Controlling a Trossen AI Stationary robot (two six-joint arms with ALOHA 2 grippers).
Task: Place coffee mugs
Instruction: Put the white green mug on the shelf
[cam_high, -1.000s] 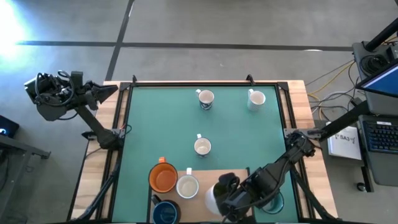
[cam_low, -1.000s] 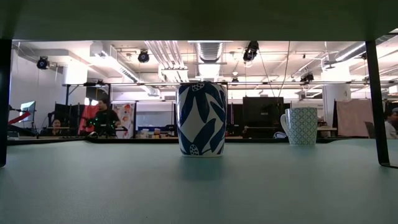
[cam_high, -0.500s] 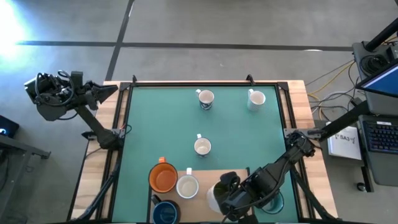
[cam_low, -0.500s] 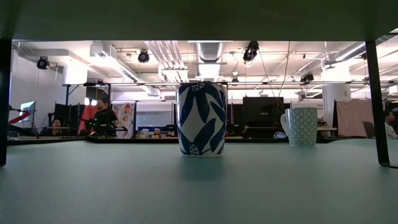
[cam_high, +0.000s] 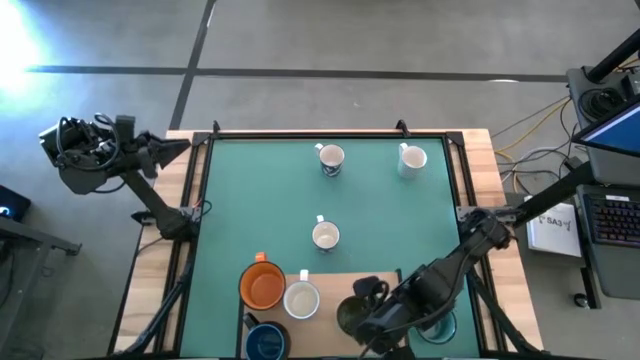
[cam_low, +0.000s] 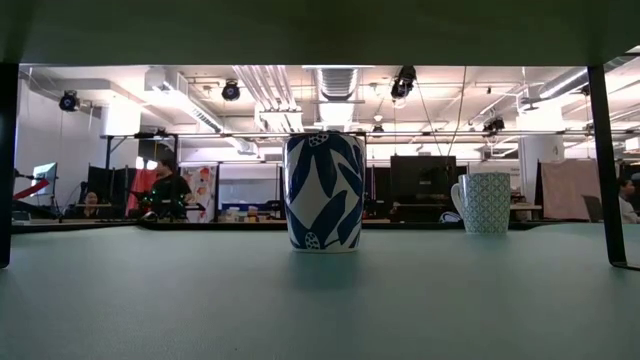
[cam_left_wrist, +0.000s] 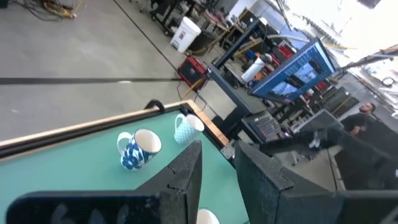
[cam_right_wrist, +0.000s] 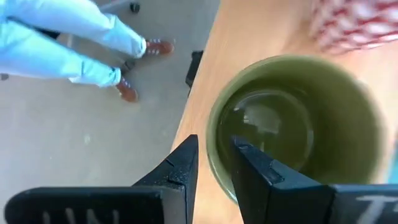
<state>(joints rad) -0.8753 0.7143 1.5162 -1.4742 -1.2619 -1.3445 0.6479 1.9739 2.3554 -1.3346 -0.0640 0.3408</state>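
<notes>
An olive-green-inside mug (cam_right_wrist: 292, 124) stands at the table's near edge, on a wooden board (cam_high: 330, 285). My right gripper (cam_right_wrist: 214, 165) is open above it. One finger is outside the rim and one inside, with a gap to each. In the high view this mug (cam_high: 352, 316) sits under the gripper (cam_high: 368, 305). My left gripper (cam_left_wrist: 217, 171) waits open beyond the table's left edge (cam_high: 170, 148). On the mat stand a blue-leaf mug (cam_high: 330, 158), a lattice-patterned mug (cam_high: 412, 158) and a second blue-patterned mug (cam_high: 325, 236).
Orange (cam_high: 263, 286), white (cam_high: 301, 299) and dark blue (cam_high: 266, 342) mugs crowd the near left. A teal mug (cam_high: 441, 326) shows beside my right arm. A red-and-white patterned thing (cam_right_wrist: 367, 22) stands behind the olive mug. A person's legs (cam_right_wrist: 68, 43) are beyond the table's near edge.
In the high view, the mug under my right gripper showed a white outside before. Now its olive inside faces up.
</notes>
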